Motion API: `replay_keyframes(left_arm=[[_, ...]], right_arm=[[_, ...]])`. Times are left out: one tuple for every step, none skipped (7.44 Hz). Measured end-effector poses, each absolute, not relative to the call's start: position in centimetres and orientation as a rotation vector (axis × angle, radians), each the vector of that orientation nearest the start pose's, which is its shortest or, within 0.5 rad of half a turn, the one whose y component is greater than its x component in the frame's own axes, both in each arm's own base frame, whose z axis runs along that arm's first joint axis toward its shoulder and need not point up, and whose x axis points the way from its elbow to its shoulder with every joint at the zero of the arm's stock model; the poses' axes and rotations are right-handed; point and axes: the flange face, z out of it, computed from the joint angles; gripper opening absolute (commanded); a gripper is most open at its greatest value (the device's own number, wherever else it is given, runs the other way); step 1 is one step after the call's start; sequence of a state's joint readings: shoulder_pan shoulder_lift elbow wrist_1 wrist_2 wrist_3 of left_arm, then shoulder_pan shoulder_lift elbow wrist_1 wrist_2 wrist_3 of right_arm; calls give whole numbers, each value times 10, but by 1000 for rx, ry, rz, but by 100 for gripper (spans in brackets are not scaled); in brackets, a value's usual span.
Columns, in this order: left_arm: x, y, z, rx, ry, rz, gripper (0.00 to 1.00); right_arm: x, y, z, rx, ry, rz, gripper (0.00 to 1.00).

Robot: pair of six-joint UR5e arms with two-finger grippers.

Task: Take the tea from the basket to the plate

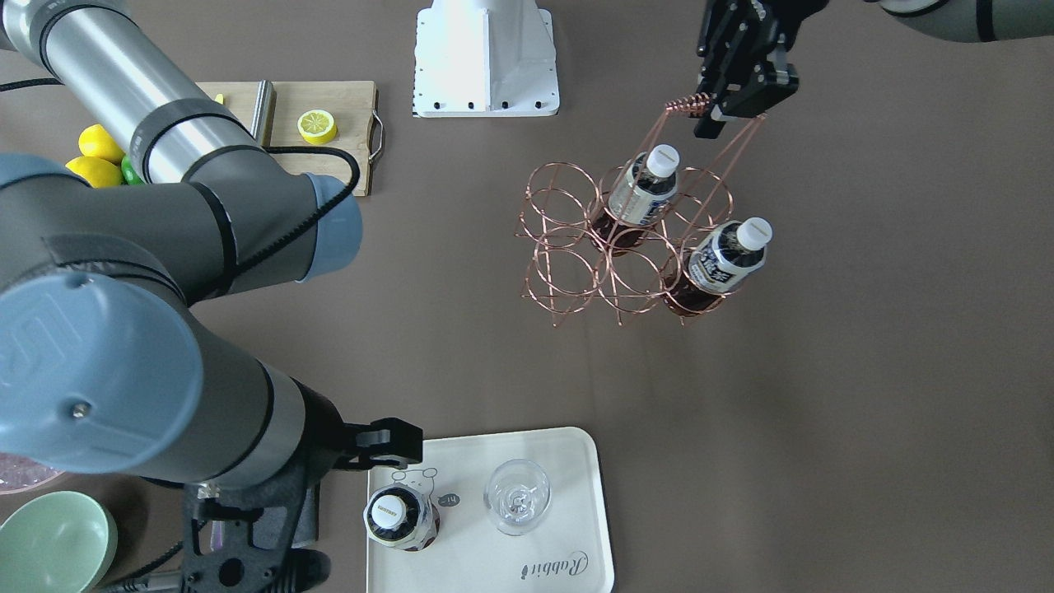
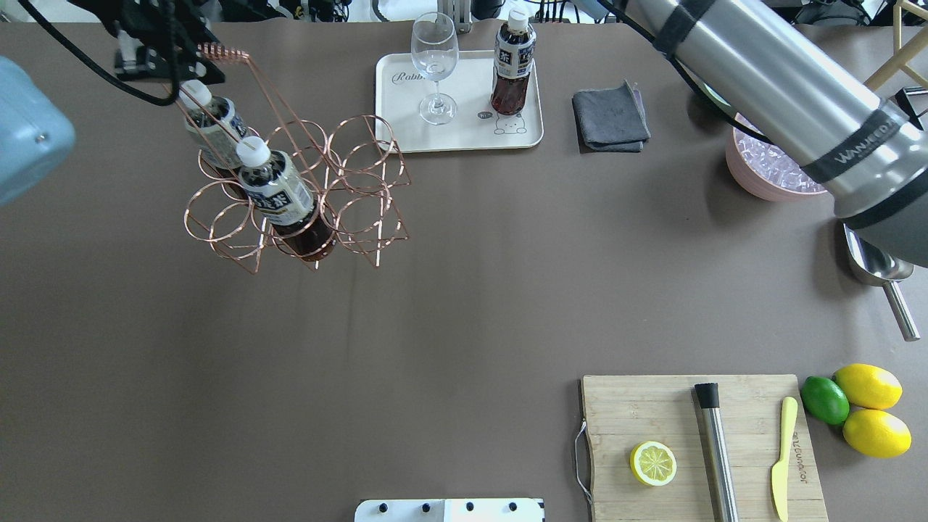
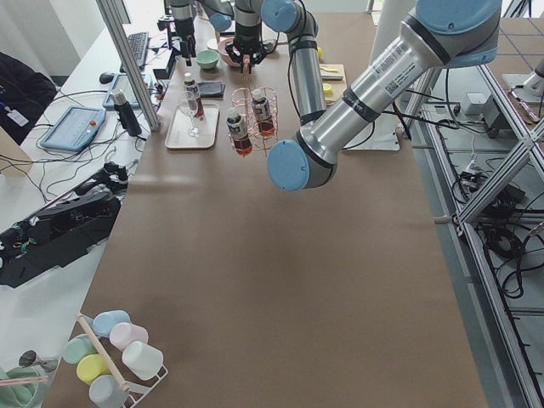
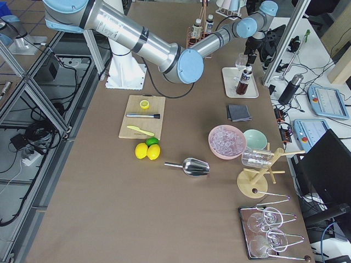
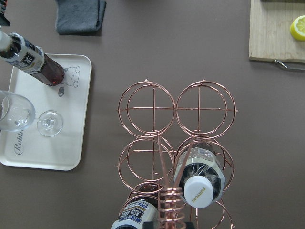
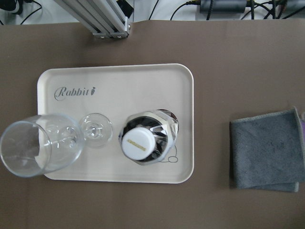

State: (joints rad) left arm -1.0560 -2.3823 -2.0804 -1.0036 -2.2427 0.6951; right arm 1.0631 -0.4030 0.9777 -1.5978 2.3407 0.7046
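The left gripper [image 1: 726, 111] looks clamped on the wire handle of the basket [image 5: 153, 108], above the tabletop's middle, a little to the robot's left. The right gripper [image 1: 247, 543] hangs beside the plate [image 6: 119, 81] midway along the edge opposite the robot; it is open, though its exact width I cannot tell. One tea [image 6: 147, 137] stands on the plate; two more [image 1: 646, 193] [image 1: 729, 255] sit in the basket. For the next fetch, I judge: descend plumb over a cap, grip the neck, and lift straight until the base clears its ring, with the left steadying the rack. The brown tabletop [image 2: 464, 326] looks matte and flat; aluminium framing and cables border it.
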Motion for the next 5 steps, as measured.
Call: replay_keyframes(left_arm=[[170, -512, 87, 847, 579, 1379, 0], [136, -526, 113, 835, 538, 1385, 0], [109, -541, 140, 810, 508, 1385, 0], [81, -559, 167, 778, 486, 1385, 0], [55, -578, 190, 746, 473, 1375, 0]], right_arm=[[-325, -745, 144, 8, -901, -51, 100], [-285, -718, 178, 22, -888, -71, 100], [-244, -687, 220, 35, -867, -114, 100], [-200, -651, 268, 30, -840, -144, 100], [-157, -615, 319, 3, -816, -137, 100]])
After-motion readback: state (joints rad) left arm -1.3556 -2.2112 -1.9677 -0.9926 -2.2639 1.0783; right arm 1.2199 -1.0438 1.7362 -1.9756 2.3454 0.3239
